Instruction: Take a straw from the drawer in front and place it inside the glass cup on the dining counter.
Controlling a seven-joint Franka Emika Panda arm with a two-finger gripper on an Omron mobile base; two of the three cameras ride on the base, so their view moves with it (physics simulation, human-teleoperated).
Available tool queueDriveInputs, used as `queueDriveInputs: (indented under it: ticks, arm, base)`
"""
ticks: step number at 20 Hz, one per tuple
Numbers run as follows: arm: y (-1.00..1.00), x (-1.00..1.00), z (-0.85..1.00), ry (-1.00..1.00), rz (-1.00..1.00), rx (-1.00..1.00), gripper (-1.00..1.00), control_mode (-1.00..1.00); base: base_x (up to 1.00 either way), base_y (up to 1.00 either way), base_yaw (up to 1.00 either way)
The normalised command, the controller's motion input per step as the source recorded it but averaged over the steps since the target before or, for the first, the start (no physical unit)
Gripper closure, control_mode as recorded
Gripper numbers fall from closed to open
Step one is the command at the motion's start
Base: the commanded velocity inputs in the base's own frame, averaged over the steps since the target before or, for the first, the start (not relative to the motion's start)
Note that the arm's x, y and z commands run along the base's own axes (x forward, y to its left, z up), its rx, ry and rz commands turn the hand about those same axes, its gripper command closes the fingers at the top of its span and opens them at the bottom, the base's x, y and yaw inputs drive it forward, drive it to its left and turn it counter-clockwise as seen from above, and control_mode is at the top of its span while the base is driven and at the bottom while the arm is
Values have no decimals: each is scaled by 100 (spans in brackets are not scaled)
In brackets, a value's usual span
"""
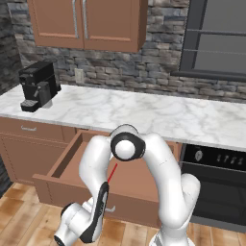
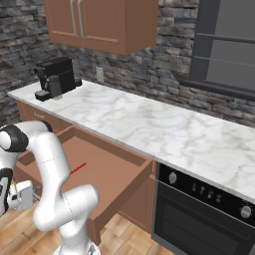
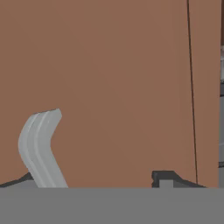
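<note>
The wide brown drawer [image 1: 139,199] stands pulled out below the marble counter, its floor showing in the right base view [image 2: 119,174]. The thin red straw [image 1: 111,174] lies on the drawer floor [image 2: 77,169], partly hidden behind my arm. My gripper [image 3: 89,181] is low, close against the drawer's front panel. It is open, with the fingertips [image 3: 164,178] far apart. The silver bar handle [image 3: 39,144] sits in front of the left fingertip, with no grip on it. The glass cup and the dining counter are out of view.
A black coffee machine [image 1: 38,85] stands at the left end of the marble counter [image 1: 144,115] backed by the stone wall. A black oven [image 2: 199,214] sits right of the drawer. Wooden wall cabinets [image 1: 86,21] hang above. My own arm crosses the drawer's front.
</note>
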Motion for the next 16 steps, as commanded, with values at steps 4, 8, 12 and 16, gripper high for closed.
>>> queueDriveInputs:
  ticks: [4, 8, 12, 16]
  arm:
    - [-22, -4, 100, 13, 0, 45, -100, -100]
    - [-18, -10, 94, 34, 0, 52, -100, -100]
    - [-3, -33, 50, 38, 0, 51, -100, -100]
    - [-8, -43, 16, 35, 0, 58, -100, -100]
  base:
    - [0, 0, 0]
    - [0, 0, 0]
    - [0, 0, 0]
    - [0, 0, 0]
